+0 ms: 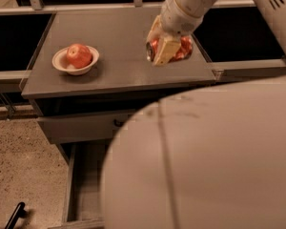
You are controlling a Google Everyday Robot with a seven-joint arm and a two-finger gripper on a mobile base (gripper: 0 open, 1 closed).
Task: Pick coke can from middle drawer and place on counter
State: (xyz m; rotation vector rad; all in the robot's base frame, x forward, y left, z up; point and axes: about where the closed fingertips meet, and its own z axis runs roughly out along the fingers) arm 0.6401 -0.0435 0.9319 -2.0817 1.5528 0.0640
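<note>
My gripper (165, 46) is shut on the coke can (181, 49), a red can held on its side with its silver end facing left. It hangs just above the right part of the grey counter (119, 61). The arm reaches down from the top right. The middle drawer (83, 185) stands pulled out at the bottom left; most of it is hidden behind my arm's large pale body, which fills the lower right of the view.
A red apple (78, 55) sits in a white bowl (75, 63) on the left of the counter. A shut drawer front (81, 128) lies under the counter. Speckled floor lies at the left, with a black bar (14, 216) at the bottom left.
</note>
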